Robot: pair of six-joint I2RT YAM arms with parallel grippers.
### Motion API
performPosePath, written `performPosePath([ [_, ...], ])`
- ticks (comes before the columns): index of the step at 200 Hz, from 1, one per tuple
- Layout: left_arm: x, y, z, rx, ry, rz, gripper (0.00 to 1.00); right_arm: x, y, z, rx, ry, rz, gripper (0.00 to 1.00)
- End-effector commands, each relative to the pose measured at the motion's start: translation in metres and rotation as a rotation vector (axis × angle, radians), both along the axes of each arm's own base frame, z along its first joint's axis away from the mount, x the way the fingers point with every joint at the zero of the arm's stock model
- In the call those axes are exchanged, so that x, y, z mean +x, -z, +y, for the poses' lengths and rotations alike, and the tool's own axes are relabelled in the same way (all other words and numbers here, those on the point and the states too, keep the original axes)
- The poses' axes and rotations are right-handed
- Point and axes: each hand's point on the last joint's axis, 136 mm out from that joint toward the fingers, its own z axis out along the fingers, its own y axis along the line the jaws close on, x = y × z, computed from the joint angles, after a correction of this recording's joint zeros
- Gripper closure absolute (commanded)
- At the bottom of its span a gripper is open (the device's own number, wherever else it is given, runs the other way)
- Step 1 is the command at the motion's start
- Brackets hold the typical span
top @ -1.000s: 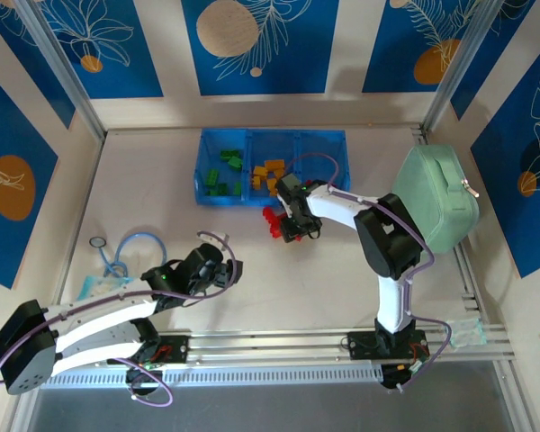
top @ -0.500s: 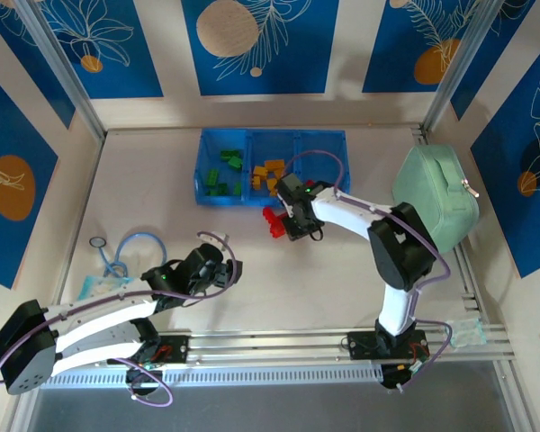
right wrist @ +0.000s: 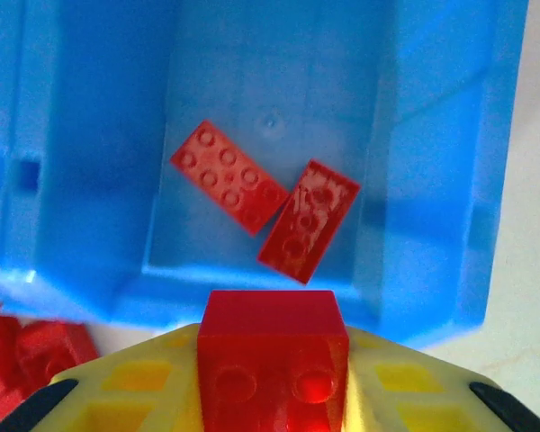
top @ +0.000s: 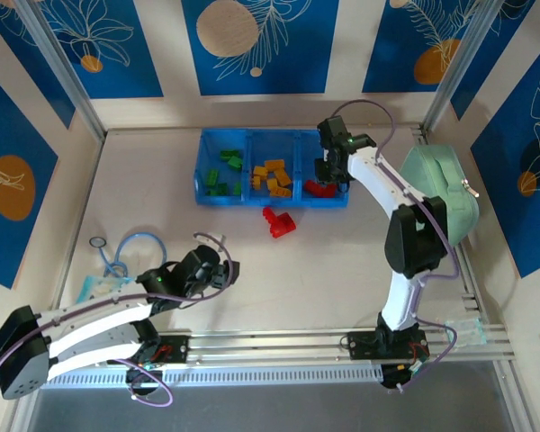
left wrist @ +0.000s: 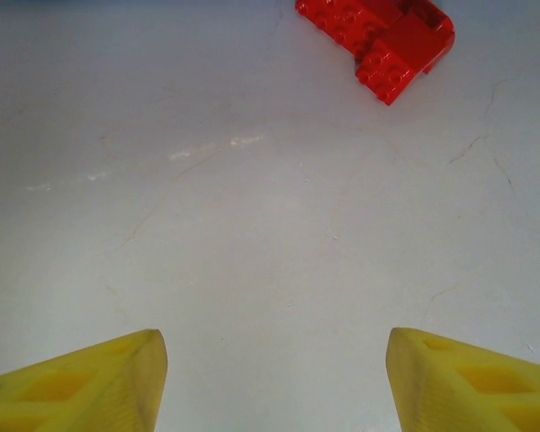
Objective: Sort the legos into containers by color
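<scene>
Two red bricks (right wrist: 229, 177) sit in the tray's (right wrist: 436, 135) right section. Right gripper (top: 329, 169) clamps third brick (right wrist: 272, 346) over it, so next is release. Left gripper (left wrist: 272, 364) spread, empty. Red pile (top: 278, 221) waits outside.

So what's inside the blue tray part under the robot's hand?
Two red legos lie flat on the floor of that compartment. A third red lego, gripped in front of the camera, hides part of its near wall.
</scene>
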Motion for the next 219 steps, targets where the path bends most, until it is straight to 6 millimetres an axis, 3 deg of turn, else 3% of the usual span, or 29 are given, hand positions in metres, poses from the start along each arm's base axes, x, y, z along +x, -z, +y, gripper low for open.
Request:
performPosePath([
  [1,-0.006,0.003,0.01,0.021,-0.02,0.006,0.35,0.001,0.009,0.001,-0.004,0.013,0.069,0.56],
  [13,-0.008,0.0,0.012,0.019,-0.019,0.002,0.35,0.004,0.005,0.003,-0.002,0.018,0.066,0.38],
  [27,-0.009,-0.003,0.013,0.009,-0.017,-0.002,0.35,0.003,-0.002,0.008,0.0,0.02,0.041,0.31],
  [58,-0.008,-0.013,0.008,-0.009,0.002,-0.017,0.34,-0.011,-0.024,0.016,0.019,0.012,-0.037,0.31],
  [103,0.005,-0.027,-0.028,-0.033,0.076,-0.02,0.31,-0.056,-0.041,0.026,0.126,0.003,-0.099,0.31],
  [135,0.027,-0.031,-0.052,-0.05,0.072,0.009,0.29,-0.093,-0.029,0.032,0.191,-0.008,-0.083,0.31],
  [170,0.064,-0.028,-0.072,-0.08,0.034,0.086,0.29,-0.127,-0.009,0.033,0.213,-0.014,-0.049,0.32],
  [202,0.1,-0.028,-0.095,-0.097,0.016,0.122,0.29,-0.151,0.007,0.027,0.227,0.002,-0.024,0.34],
  [219,0.12,-0.019,-0.103,-0.096,-0.005,0.162,0.3,-0.16,0.011,0.025,0.249,0.016,-0.024,0.34],
])
